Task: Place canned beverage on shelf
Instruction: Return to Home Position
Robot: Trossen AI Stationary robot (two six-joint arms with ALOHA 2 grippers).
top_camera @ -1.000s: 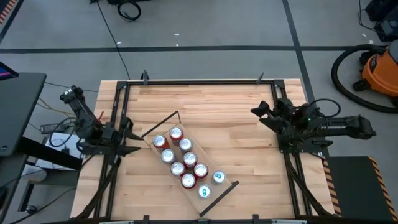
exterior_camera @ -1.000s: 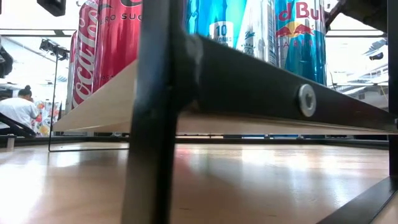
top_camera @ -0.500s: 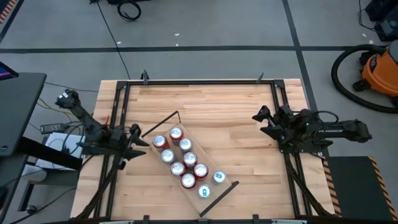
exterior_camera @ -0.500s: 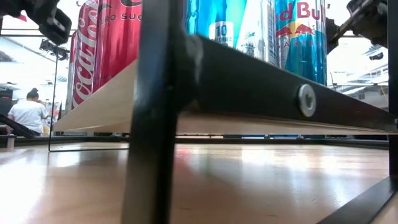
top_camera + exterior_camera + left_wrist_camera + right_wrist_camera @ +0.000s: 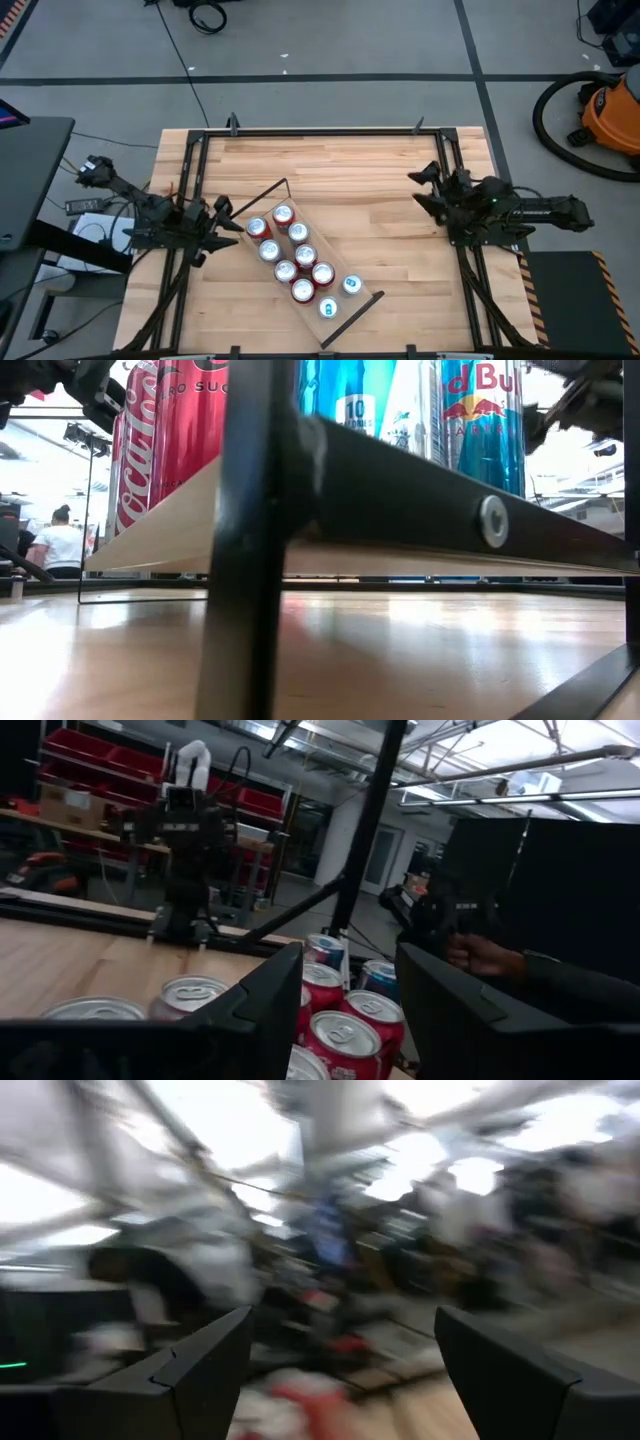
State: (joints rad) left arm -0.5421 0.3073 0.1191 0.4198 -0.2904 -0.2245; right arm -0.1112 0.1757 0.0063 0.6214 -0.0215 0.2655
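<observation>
Behind shelf (image 5: 160, 530), low view not high, 1 person (image 5: 60, 545); L hand (image 5: 229, 214) half open, R hand (image 5: 417, 188) wide.

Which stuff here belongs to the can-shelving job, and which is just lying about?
Job: shelf, cans standing on it, left gripper, right gripper, both open and empty.
Lying about: orange vacuum, black cable, person in the background.

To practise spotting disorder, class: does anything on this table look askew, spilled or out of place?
The shelf lies diagonally across the table, not square to its edges. Its cans stand upright in two rows; nothing spilled. The left gripper and right gripper sit at the table's sides.
</observation>
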